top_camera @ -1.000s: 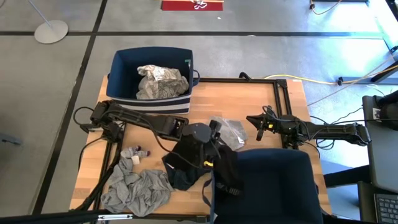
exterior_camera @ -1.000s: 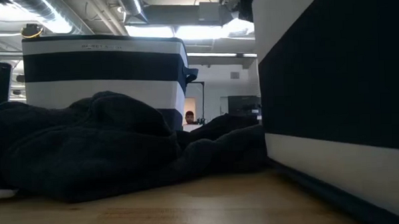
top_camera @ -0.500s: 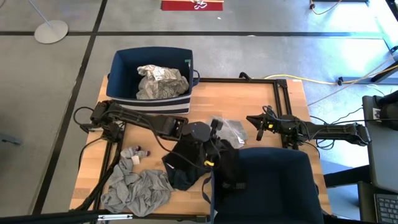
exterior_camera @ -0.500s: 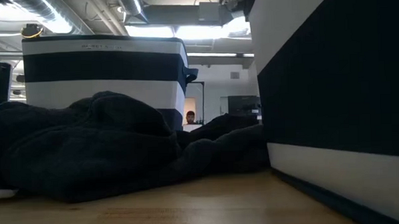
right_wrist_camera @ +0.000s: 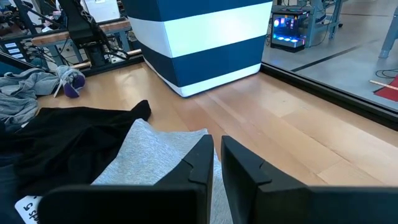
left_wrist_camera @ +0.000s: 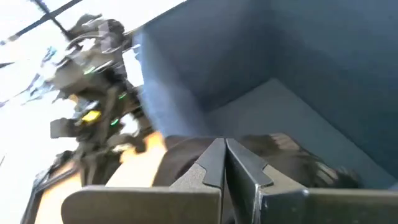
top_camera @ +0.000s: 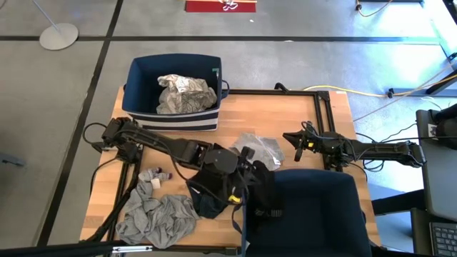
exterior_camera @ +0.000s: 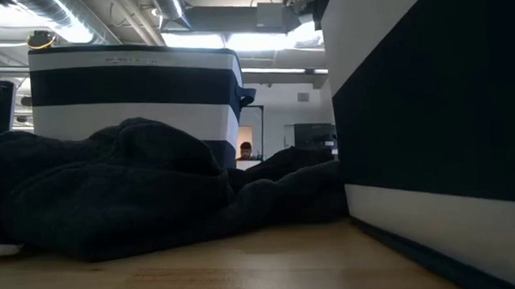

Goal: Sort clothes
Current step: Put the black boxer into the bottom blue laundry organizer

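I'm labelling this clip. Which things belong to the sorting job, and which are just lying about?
Job: black garment, grey garment, light grey garment, patterned garment, far bin, near bin, left gripper, right gripper.
Lying about: yellow cable, stand base, red mat.

robotics lab, taped concrete floor (top_camera: 300,64), cables (top_camera: 371,91)

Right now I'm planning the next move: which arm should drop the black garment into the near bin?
Left. Its gripper is over the black garment at the near bin; the right gripper waits beyond the grey cloth.
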Robot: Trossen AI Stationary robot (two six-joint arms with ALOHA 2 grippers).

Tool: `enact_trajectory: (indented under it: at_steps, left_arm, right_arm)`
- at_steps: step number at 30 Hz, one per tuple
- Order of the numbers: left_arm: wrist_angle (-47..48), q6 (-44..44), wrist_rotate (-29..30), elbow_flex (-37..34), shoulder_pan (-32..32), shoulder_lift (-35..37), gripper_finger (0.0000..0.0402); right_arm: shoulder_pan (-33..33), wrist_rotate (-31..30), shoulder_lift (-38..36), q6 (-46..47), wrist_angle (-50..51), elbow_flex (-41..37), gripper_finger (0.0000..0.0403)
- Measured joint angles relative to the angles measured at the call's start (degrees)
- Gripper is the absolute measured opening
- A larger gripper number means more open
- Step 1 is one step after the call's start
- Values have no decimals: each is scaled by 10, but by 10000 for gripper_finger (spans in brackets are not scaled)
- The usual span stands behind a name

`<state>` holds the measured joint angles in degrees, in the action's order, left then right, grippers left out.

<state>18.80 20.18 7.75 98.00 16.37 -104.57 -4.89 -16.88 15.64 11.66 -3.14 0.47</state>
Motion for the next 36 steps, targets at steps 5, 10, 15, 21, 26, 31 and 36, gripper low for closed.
enact_trajectory:
  at_steps: [5,10,15,21,26,31,36]
  left_arm:
    - [23,-86,54,19,-8,0,4]
    - [35,-128,54,27,-8,0,15]
    - [56,-157,54,27,-7,0,89]
    - [59,-194,54,27,-12,0,182]
    - [64,-233,49,27,-22,-17,209]
    - [61,-231,38,27,-22,-28,211]
    - [56,-222,38,27,-22,-28,190]
  right_arm:
    - [0,0,0,0,0,0,35]
    - [0,0,0,0,0,0,35]
    - [0,0,0,0,0,0,35]
    - [0,0,0,0,0,0,35]
    - [0,0,0,1,0,0,35]
    - [0,5,0,4,1,0,35]
    - [0,10,0,4,2,0,35]
